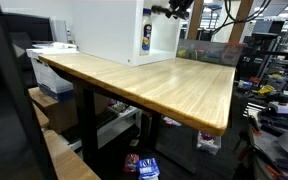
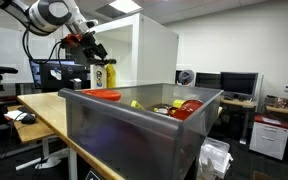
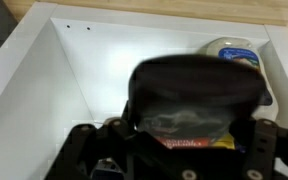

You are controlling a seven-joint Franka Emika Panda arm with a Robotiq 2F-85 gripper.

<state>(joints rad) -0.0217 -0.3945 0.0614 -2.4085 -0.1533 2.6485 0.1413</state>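
Note:
My gripper (image 3: 189, 150) is shut on a dark, crinkly packet (image 3: 194, 95) with a red and yellow label along its lower edge. It holds the packet inside the open white box (image 3: 74, 80) that stands on the wooden table (image 1: 174, 85). A bottle stands in the box just behind the packet. In one exterior view the gripper (image 1: 174, 8) (image 2: 88, 47) is at the box's open side, above the yellow bottle (image 1: 147, 38) (image 2: 110, 74). The packet hides the fingertips.
A grey plastic bin (image 2: 124, 125) fills the foreground in an exterior view and holds red and yellow items (image 2: 179, 107). The white box (image 1: 109, 30) takes up the table's far end. Desks, monitors (image 2: 239, 85) and clutter surround the table.

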